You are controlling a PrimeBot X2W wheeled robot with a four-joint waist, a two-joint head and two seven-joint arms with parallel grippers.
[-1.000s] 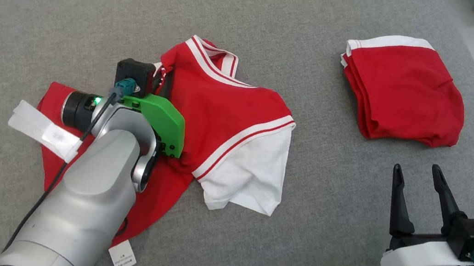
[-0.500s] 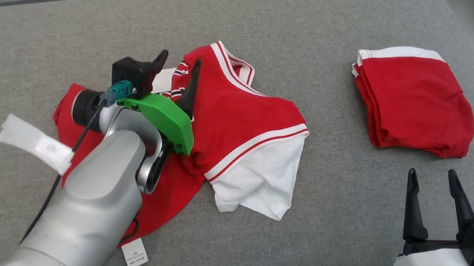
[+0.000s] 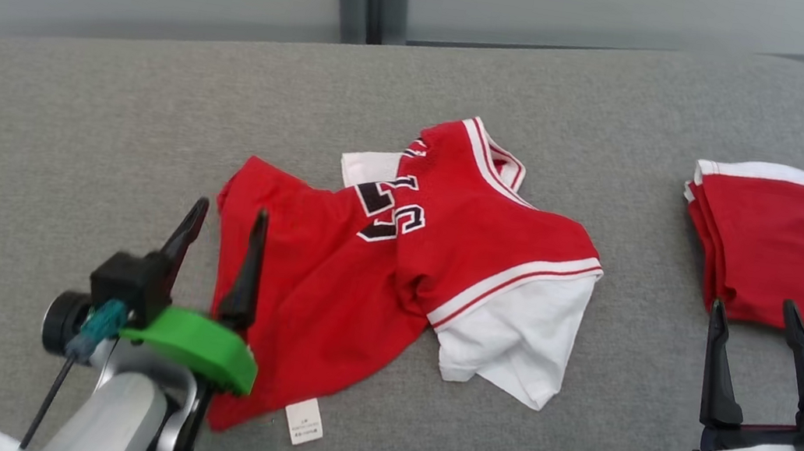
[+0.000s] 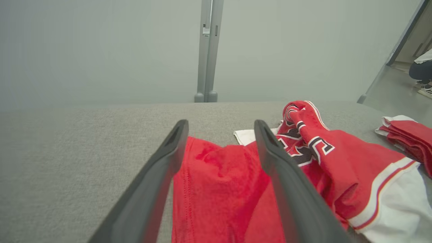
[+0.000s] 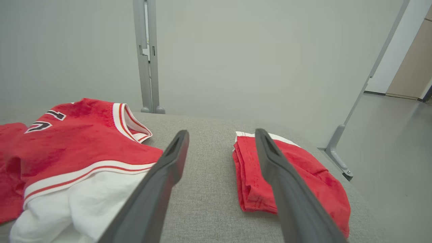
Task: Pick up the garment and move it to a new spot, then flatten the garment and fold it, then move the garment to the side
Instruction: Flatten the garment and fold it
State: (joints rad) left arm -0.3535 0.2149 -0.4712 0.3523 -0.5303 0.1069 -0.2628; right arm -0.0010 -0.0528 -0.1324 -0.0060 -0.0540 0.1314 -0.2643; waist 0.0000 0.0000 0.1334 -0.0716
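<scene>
Head view: the shirt (image 3: 403, 273) lies crumpled at the surface (image 3: 66, 155) centre. Our left end effector (image 3: 231, 208) and right end effector (image 3: 752, 306) stand wide open, empty. We judge flattening, folding and moving aside are left.

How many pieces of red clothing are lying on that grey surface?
2. A rumpled red-and-white jersey lies in the middle, and a folded red garment sits on the robot's right. The folded one shows several layers, so another piece could be hidden inside.
</scene>
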